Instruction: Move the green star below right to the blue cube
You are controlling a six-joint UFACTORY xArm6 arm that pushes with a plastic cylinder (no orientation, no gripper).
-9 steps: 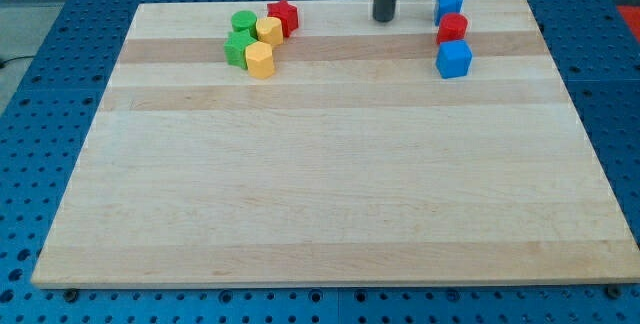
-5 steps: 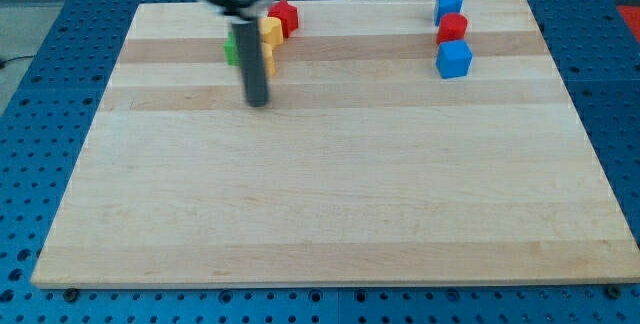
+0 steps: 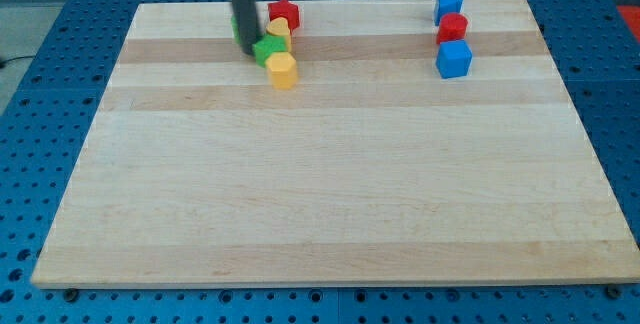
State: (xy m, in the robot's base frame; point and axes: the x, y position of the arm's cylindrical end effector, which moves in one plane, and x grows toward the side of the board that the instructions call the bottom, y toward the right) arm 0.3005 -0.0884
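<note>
The green star (image 3: 269,50) lies near the view's top left, between two yellow blocks. My tip (image 3: 247,52) touches the star's left side; the rod (image 3: 241,4) rises from it to the view's top. The blue cube (image 3: 454,59) sits far to the view's right, lowest of a column of three blocks. A green cylinder (image 3: 236,28) is mostly hidden behind the rod.
One yellow block (image 3: 279,32) sits just above the star, another (image 3: 283,69) just below right of it. A red star (image 3: 284,13) is above them. A red block (image 3: 452,28) and a blue block (image 3: 448,5) stand above the blue cube.
The rod swept from the top centre down left, then back up to the star's left. The green star and lower yellow block have shifted to the view's right.
</note>
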